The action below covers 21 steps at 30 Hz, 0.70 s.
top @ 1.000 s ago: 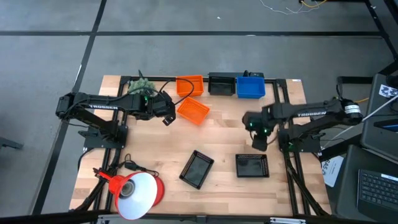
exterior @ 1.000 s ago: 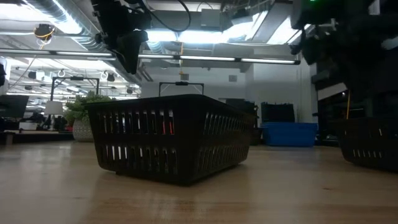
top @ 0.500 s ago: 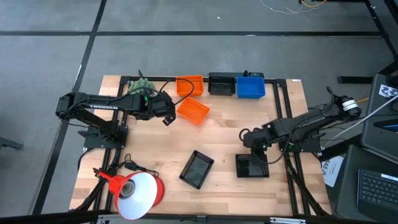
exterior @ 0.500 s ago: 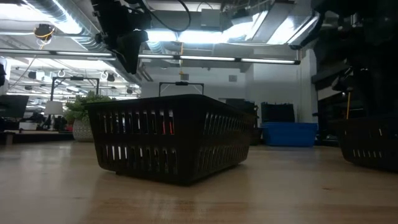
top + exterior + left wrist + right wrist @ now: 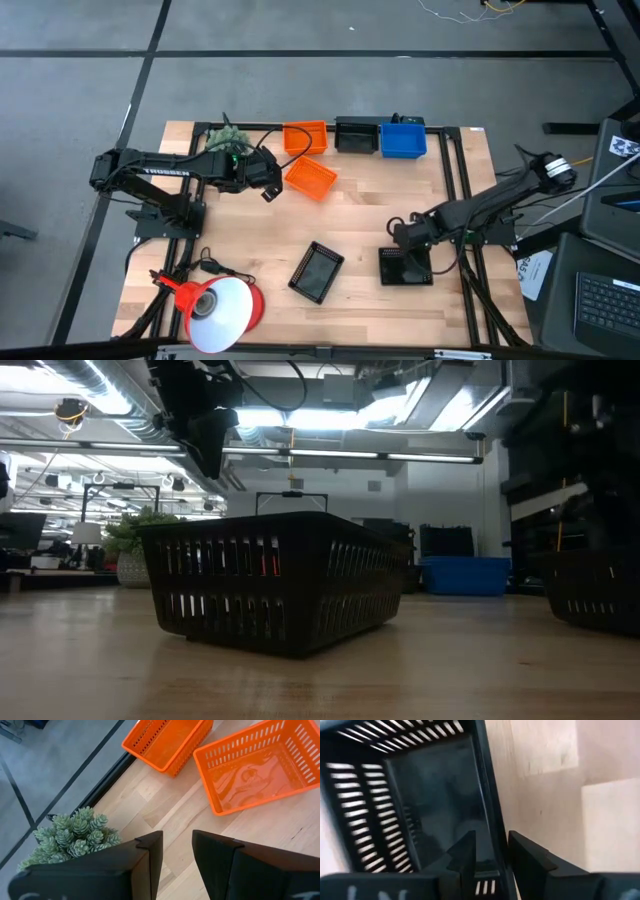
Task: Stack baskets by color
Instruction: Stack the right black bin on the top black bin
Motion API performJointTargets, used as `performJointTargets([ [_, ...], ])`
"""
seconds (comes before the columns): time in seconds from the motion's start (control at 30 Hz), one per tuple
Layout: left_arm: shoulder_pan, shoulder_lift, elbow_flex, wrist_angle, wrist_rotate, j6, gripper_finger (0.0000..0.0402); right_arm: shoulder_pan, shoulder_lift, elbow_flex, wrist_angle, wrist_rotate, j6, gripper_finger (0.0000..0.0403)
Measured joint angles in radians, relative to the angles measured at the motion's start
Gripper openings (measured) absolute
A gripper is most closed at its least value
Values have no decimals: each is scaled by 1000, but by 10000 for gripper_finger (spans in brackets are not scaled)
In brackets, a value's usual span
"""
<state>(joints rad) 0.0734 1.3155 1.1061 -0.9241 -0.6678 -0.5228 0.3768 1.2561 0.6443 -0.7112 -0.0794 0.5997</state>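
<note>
Right hand [image 5: 398,232] lowered onto black basket [image 5: 405,267], fingers parted astride its wall, "TROSSEN" on left arm [image 5: 165,171]

Table [image 5: 360,215] is light wood planks, visible grain, matt to satin finish. Orange baskets [image 5: 255,767] are moulded plastic, slotted walls, glossy floor with bright reflections. Black basket [image 5: 435,805] is the same plastic, smooth shiny bottom, slotted sides; second black basket [image 5: 275,585] reads semi-gloss in the low view. Blue basket [image 5: 403,139] is plastic, smooth. Left gripper [image 5: 175,865] fingers [image 5: 150,862] are dark, matt, hard plastic or coated metal, can't tell which. Plant [image 5: 75,835] looks soft and matt, finely textured. Lamp [image 5: 215,305] shade is smooth, glossy red-orange outside.
</note>
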Motion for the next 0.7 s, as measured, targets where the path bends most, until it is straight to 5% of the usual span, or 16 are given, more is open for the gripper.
performJointTargets([
  [0.2,0,0,0,0,0,0,98,0,64,-22,135,57,63,95],
  [0.33,0,0,0,1,0,1,98,1,92,32,173,48,-37,23],
  [0.43,0,0,0,2,0,1,98,-5,96,110,127,111,-174,8],
  [0.7,0,0,0,2,0,2,98,-202,95,420,-53,725,-637,4],
])
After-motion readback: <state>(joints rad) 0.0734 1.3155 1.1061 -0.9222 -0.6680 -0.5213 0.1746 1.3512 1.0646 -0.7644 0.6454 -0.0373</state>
